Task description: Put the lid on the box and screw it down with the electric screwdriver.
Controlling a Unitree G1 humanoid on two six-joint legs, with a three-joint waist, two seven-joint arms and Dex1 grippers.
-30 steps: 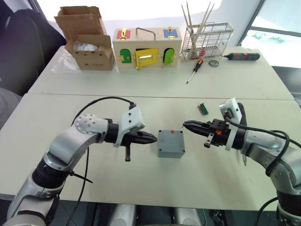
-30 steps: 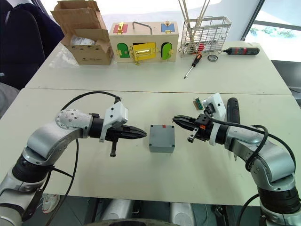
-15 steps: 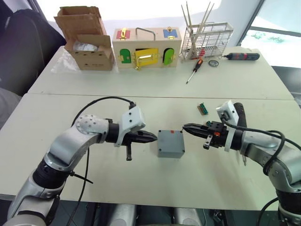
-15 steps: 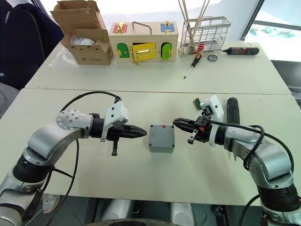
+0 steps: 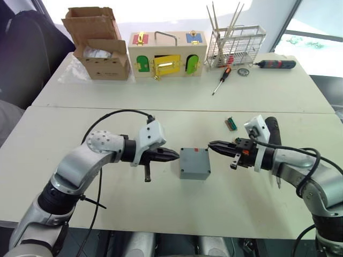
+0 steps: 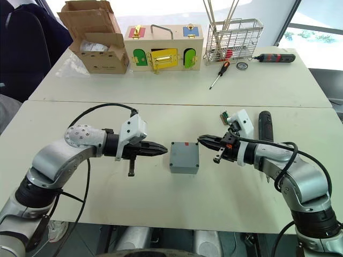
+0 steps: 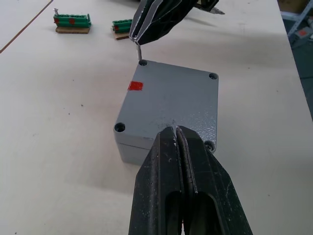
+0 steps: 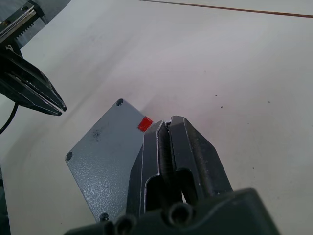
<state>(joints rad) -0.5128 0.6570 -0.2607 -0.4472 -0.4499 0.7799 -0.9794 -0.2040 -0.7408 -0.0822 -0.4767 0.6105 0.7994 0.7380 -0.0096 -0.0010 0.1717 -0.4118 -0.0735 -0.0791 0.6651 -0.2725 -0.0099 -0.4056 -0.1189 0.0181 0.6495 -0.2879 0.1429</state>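
Note:
The grey box stands mid-table with the lid lying on it, a red mark near one corner. My left gripper is shut and empty, its tip at the lid's left edge. From the right, my right gripper is shut on a small metal screw. It holds the screw upright just above a corner hole of the lid. The electric screwdriver lies on the table behind my right forearm.
Two green terminal blocks lie just beyond the box. At the table's back stand a cardboard carton, a wooden box with coloured doors and a wire rack. A hand screwdriver and a black tool lie near the rack.
My right gripper has come down slightly and settled closer to the box's right corner. The left gripper and the box have stayed put.

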